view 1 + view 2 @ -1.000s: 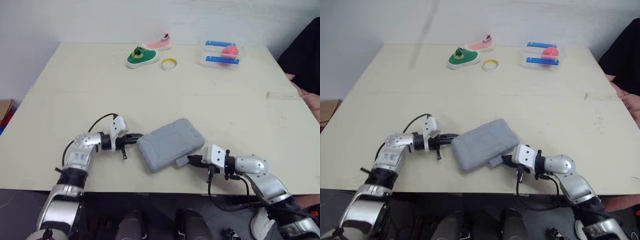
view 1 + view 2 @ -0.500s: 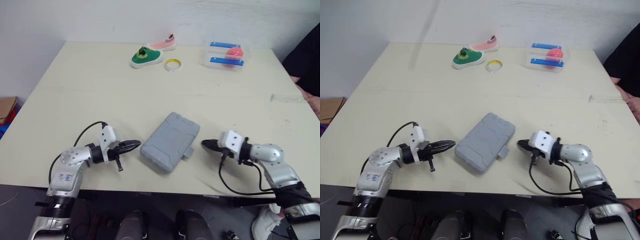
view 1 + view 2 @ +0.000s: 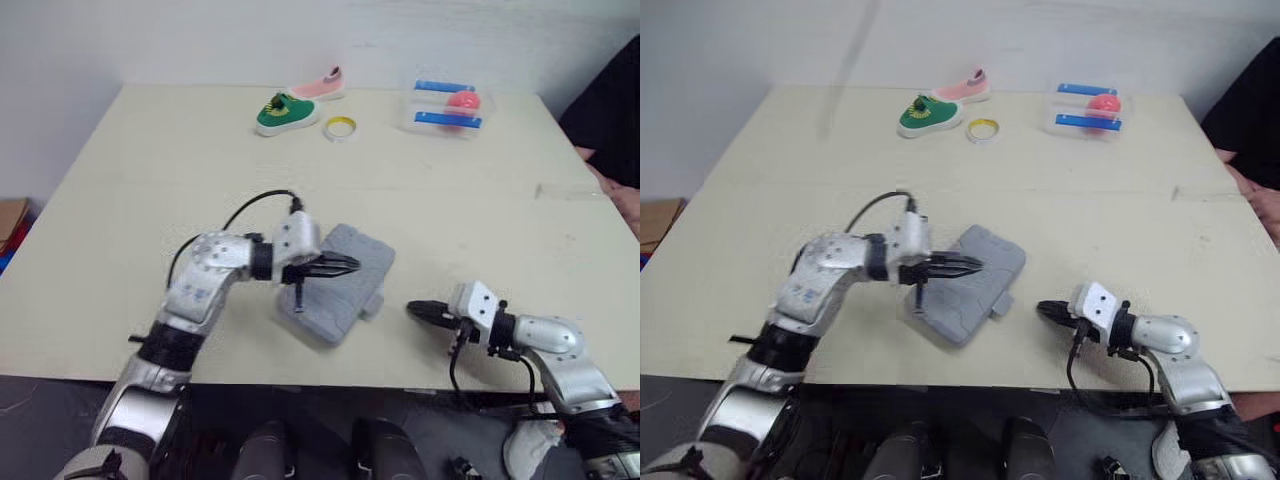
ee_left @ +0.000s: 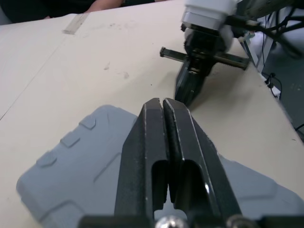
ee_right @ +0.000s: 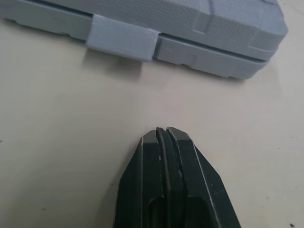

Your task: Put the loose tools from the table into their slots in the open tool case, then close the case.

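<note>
Two grippers are clenched on nothing: the left gripper [image 3: 352, 264] is above the closed grey case [image 3: 338, 302] near the front edge of the table [image 3: 180, 170], and the right gripper [image 3: 412, 308] is close by, not touching it.

The closed tool case [image 3: 343, 297] is the only obstacle near the front; my left end effector [image 3: 350, 264] is above its lid. Bare worktop [image 3: 200, 180] separates the case from my right end effector [image 3: 413, 309]. The green shoe [image 3: 278, 113], pink shoe [image 3: 318, 84], tape ring [image 3: 339, 128] and clear box [image 3: 445, 105] line the far edge, only the box well apart. A person [image 3: 610, 120] crowds the right edge.
</note>
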Tool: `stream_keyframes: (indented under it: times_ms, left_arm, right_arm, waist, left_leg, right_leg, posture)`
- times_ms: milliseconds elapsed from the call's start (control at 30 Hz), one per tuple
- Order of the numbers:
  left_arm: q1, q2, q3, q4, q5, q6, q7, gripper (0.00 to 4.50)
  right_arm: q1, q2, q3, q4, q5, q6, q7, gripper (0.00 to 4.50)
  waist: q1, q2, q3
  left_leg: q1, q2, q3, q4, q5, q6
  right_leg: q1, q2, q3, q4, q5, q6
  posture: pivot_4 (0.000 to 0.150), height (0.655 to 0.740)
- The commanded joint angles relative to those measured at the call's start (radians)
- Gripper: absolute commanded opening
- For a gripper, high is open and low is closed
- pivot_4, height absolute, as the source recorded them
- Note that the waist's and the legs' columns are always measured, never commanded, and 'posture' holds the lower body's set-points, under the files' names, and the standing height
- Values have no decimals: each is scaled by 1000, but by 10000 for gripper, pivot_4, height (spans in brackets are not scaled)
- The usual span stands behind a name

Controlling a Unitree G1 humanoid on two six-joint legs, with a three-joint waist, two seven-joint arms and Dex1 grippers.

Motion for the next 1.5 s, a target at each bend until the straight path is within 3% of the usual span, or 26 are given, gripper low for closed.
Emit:
stream_keyframes:
  times_ms: [33, 233, 500, 1500]
  left_arm:
    - [-37, -45, -44, 114, 77, -43, 36, 413]
    - [26, -48, -125, 217, 191, -20, 65, 413]
    - [88, -64, -99, 170, 177, 65, 115, 413]
    - [104, -52, -104, 190, 184, 103, 81, 413]
  right_arm:
    - [8, 27, 14, -66, -10, 15, -17, 0]
    - [-3, 60, 31, -137, -33, 66, -55, 0]
    - [-28, 81, 73, -147, -73, 76, -55, 0]
    - [-176, 224, 175, -53, -105, 169, -40, 0]
  waist:
    - [-2, 0, 0]
    - [3, 0, 0]
    - [3, 2, -1]
    - [-12, 5, -12]
  left_leg:
    - [0, 0, 0, 0, 0, 0]
    - [1, 2, -1, 0, 0, 0]
    - [1, 2, -2, 0, -1, 0]
    - [4, 5, -2, 0, -1, -2]
  right_leg:
    - [0, 0, 0, 0, 0, 0]
    - [0, -2, 0, 0, 0, 0]
    - [2, -4, 4, 0, 0, -1]
    - [2, -2, 3, 1, -1, -2]
  posture:
    - [1500, 7400]
    - [1500, 7400]
    - [1500, 7400]
    - [1500, 7400]
